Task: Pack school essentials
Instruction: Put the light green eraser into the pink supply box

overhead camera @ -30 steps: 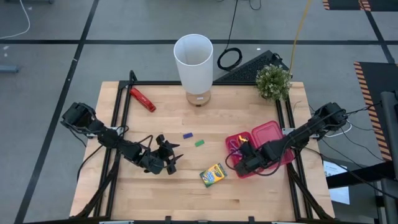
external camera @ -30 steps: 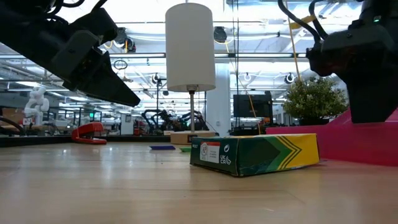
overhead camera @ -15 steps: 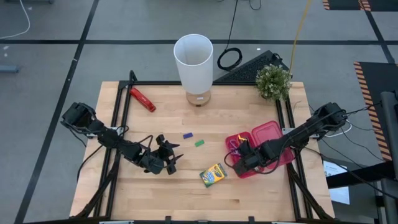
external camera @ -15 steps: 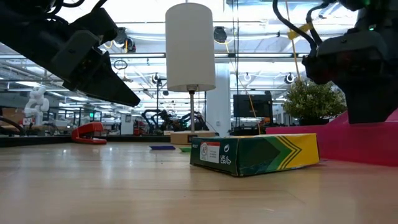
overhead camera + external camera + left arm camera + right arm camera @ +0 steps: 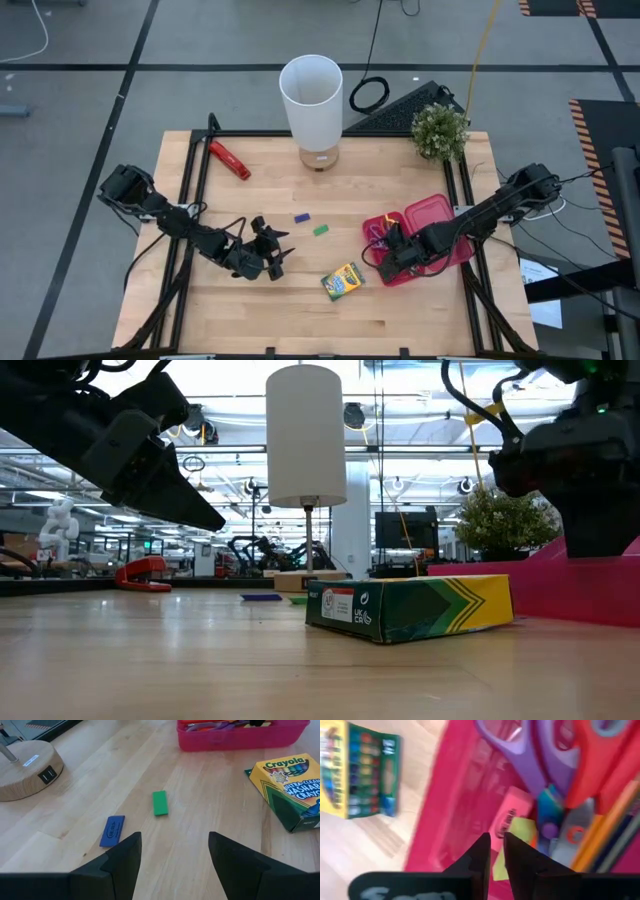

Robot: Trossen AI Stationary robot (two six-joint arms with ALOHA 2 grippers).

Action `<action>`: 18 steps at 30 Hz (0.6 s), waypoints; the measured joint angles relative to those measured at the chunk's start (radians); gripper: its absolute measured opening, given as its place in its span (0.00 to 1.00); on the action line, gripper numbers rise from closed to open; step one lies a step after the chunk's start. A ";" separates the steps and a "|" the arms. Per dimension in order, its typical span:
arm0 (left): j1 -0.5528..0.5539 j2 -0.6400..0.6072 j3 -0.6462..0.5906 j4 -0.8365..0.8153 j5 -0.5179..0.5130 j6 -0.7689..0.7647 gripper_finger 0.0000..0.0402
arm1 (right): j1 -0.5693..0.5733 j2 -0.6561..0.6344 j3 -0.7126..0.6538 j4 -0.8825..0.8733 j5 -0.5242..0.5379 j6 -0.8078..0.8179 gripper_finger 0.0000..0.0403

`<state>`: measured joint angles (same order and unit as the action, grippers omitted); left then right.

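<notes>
The yellow-green crayon box (image 5: 342,281) lies flat on the wood, with a blue eraser (image 5: 112,830) and a green eraser (image 5: 159,802) lying farther back. The pink case (image 5: 400,262) holds purple-handled scissors (image 5: 530,755), red-handled scissors (image 5: 600,760), pens, and a pink eraser (image 5: 507,817). My right gripper (image 5: 497,840) hovers shut above the case's near-left corner, with an item from the case between its fingers. My left gripper (image 5: 175,845) waits open left of the crayon box, above the table and pointing toward the erasers.
A white lamp (image 5: 312,100) on a wooden base stands at the far middle, with a potted plant (image 5: 438,130) at the far right. A red-and-black hand tool (image 5: 228,158) lies at the far left. The case's lid (image 5: 437,213) lies open to the right of the case.
My right gripper has swayed a little above the pink case. Nothing on the table has moved.
</notes>
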<state>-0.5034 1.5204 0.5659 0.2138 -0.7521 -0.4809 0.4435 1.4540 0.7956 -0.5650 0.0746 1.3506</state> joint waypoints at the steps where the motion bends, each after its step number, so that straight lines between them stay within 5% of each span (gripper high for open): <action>1: 0.000 0.000 0.000 0.000 0.000 0.001 0.58 | 0.000 0.000 0.000 -0.010 0.000 0.000 0.11; 18: 0.000 0.000 0.000 0.001 0.000 0.001 0.58 | -0.021 -0.020 0.001 0.024 0.030 -0.061 0.11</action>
<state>-0.5034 1.5204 0.5659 0.2146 -0.7521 -0.4801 0.4223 1.4339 0.7967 -0.5408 0.1041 1.2901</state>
